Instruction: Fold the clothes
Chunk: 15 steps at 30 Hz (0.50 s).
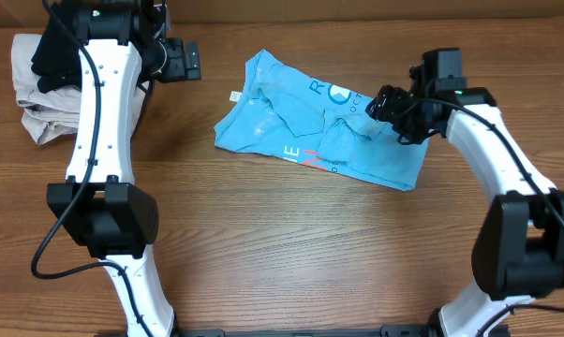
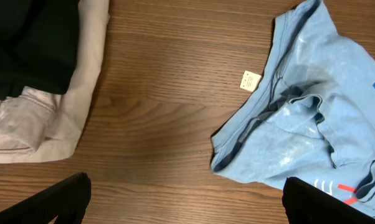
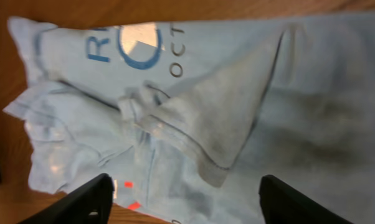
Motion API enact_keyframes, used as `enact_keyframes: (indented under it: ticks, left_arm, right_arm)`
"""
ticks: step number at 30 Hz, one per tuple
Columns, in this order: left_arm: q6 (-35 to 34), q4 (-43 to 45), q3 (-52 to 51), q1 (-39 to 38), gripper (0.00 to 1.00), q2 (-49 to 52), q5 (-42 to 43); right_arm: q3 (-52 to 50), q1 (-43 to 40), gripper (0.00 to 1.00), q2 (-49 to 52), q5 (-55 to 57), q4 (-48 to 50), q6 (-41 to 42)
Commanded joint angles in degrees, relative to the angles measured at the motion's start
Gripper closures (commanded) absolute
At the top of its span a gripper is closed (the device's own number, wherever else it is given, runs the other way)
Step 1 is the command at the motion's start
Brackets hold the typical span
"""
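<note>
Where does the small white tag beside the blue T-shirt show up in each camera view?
Overhead: the white tag sits left of centre, at the left edge of the blue T-shirt.
Left wrist: upper middle-right, just left of the T-shirt.
Right wrist: not in it; only the T-shirt fills the view.
Shared landmark: the shirt's red-orange accent shows in all three.

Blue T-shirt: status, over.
Left gripper open, empty. Right gripper open over T-shirt, empty. T-shirt rumpled, not yet folded. Beige garment, black garment piled well apart.
</note>
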Motion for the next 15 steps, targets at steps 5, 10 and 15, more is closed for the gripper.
enact_keyframes:
  ticks: [5, 10, 15]
  left_arm:
    - [1.3, 0.1, 1.4, -0.7, 0.00, 1.8, 1.0]
    - [1.3, 0.1, 1.4, -0.7, 0.00, 1.8, 0.2]
    - [1.3, 0.1, 1.4, -0.7, 0.00, 1.8, 0.2]
  right_arm:
    - [1.4, 2.4, 0.29, 6.1, 3.6, 1.5, 3.9]
    - [1.4, 3.7, 0.56, 8.2, 3.8, 4.9, 4.1]
    - [1.5, 3.9, 0.96, 8.6, 3.3, 8.6, 5.4]
